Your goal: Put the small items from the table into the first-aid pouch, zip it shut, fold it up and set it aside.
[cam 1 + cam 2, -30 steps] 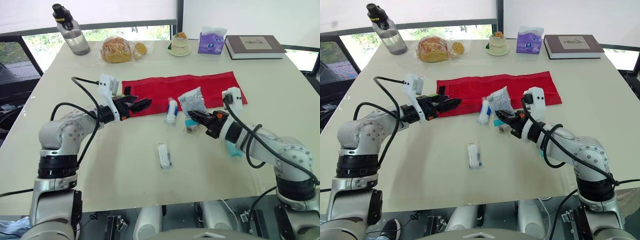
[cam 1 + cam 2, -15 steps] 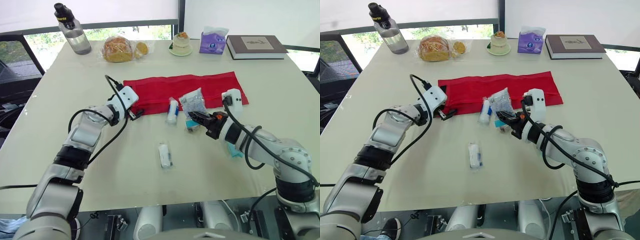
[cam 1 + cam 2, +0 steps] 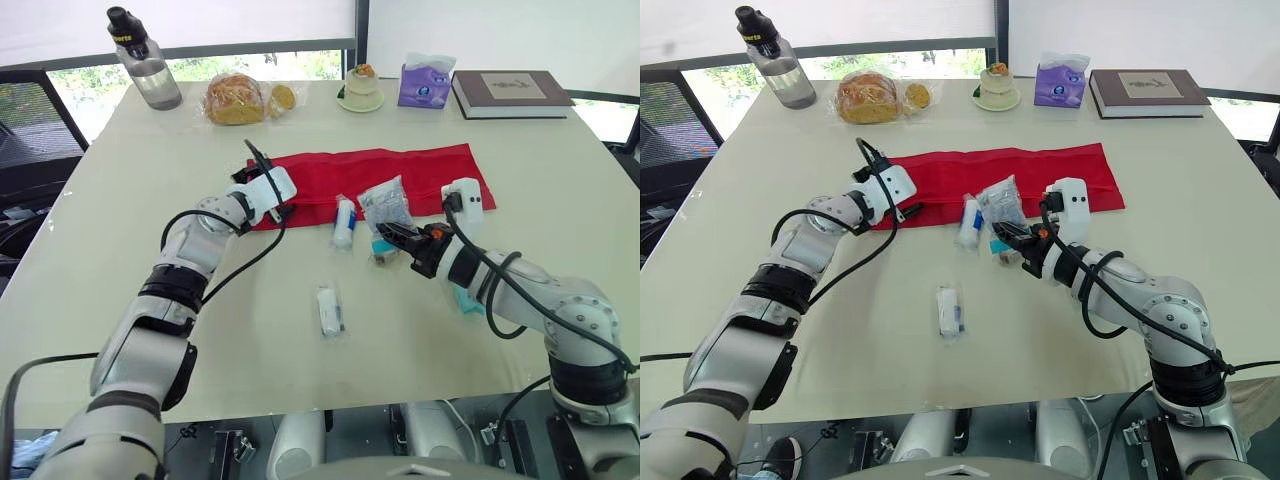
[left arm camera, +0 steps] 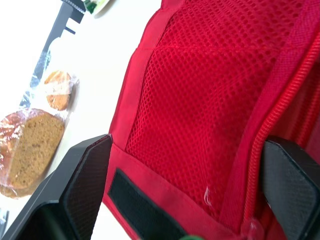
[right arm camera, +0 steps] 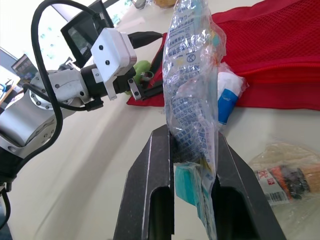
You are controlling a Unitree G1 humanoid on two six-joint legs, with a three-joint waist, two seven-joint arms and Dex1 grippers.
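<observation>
Straddles the left end of the red first-aid pouch (image 3: 400, 170) with the left gripper (image 3: 282, 209), fingers spread wide and released, mesh pocket and zipper between them. Has the pouch flat and unrolled across the table (image 3: 250, 350). Shows a white tube (image 3: 343, 220) just beside the pouch's near edge and a small wrapped packet (image 3: 328, 310) nearer, well apart. Pinches a clear plastic packet (image 3: 386, 203) upright in the clenched right gripper (image 3: 392, 236), beside a small sachet (image 3: 383, 253) on the table.
</observation>
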